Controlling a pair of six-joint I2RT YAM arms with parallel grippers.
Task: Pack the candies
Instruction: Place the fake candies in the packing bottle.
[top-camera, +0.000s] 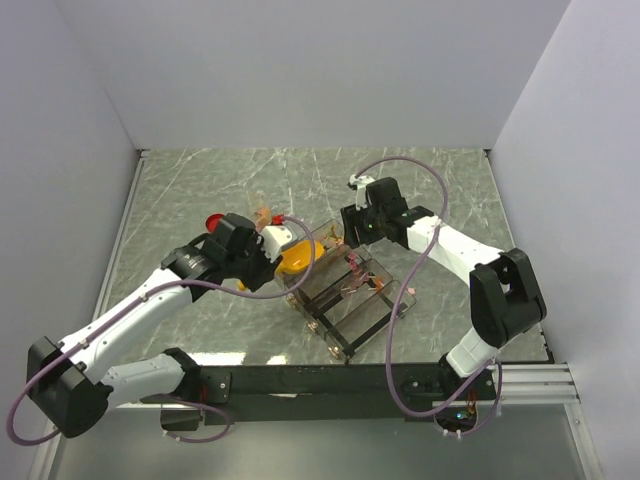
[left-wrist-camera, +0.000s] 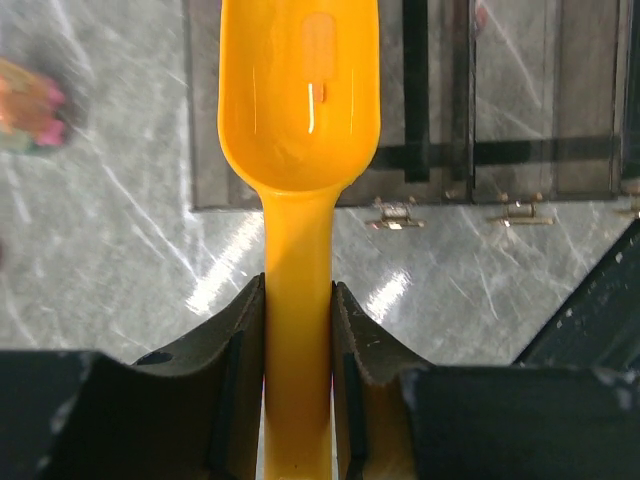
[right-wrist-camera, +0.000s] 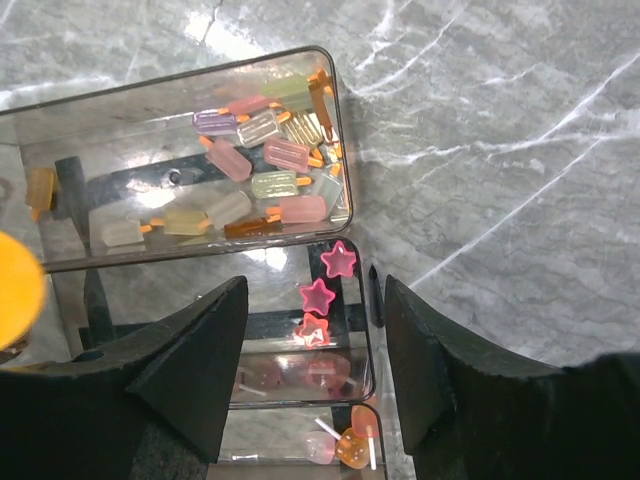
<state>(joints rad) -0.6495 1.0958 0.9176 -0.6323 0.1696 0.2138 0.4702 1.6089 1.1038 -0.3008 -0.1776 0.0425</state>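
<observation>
Nearest the lens, the left gripper is pinching the handle of the yellow scoop. You are holding its bowl over one end of the clear compartment box, with a single popsicle candy lying inside. The right gripper is hanging with jaws spread and nothing between them, over the box wall beside the star candies. Popsicle candies are filling the neighbouring compartment. Candies are lying in a clear jar near the red lid.

The step in hand appears to be emptying the scoop. You are best served by carrying the bowl fully past the wall of the popsicle compartment, then tilting slowly so the candy slides rather than bounces. If the right gripper is steadying the box, it should be closing on the wall only.
</observation>
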